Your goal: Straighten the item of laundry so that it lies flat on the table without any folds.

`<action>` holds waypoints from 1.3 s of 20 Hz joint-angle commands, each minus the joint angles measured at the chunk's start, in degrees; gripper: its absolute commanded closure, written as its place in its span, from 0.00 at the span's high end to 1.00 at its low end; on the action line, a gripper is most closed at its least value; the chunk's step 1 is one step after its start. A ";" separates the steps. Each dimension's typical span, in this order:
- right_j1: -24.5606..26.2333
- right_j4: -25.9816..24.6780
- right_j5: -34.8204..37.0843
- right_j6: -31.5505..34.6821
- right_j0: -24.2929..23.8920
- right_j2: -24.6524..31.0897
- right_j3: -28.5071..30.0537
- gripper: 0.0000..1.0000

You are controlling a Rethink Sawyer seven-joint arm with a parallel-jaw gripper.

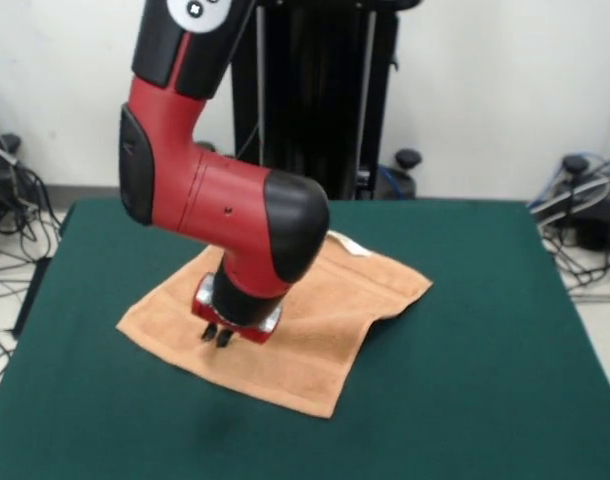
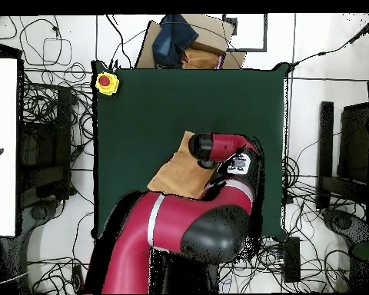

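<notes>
Directly beneath the narrowly parted, empty black-fingered gripper (image 1: 218, 337) lies the light orange-tan terry towel (image 1: 315, 330) on the dark green felt table (image 1: 485, 350); pinching mid-cloth here would likely bunch fresh folds.

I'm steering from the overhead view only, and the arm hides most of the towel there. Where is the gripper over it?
Observer: In the front view the gripper points down over the towel, well inside its edges, toward the picture's left corner.
Operator: Is it touching the cloth?
Observer: Its tips are right at the surface, but I cannot tell whether they touch it.
Operator: Do you see any folds?
Observer: The cloth near the picture's right corner looks slightly rumpled. The rest lies spread on the table.
</notes>
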 commanded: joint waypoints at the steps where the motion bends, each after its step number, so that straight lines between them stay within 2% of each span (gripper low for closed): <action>1: 3.87 -0.65 -18.65 10.69 -4.70 2.64 -5.02 0.00; 2: 1.54 -1.74 -19.61 6.98 -7.09 6.65 0.06 0.00; 5: -3.81 -6.49 -24.54 2.84 -11.45 10.32 15.54 0.00; 7: -4.86 -9.27 -28.10 2.89 -12.84 10.08 20.38 0.00; 11: -5.45 -12.83 -32.83 4.35 -13.70 8.04 25.10 0.00; 15: -4.65 -16.27 -36.41 3.24 -16.64 9.39 25.78 0.00; 18: -2.94 -16.16 -40.49 5.40 -14.98 6.76 24.89 0.00; 19: -2.82 -16.35 -40.60 5.25 -15.14 6.97 24.72 1.00; 26: -0.15 -15.48 -46.87 6.37 -12.73 3.47 23.28 1.00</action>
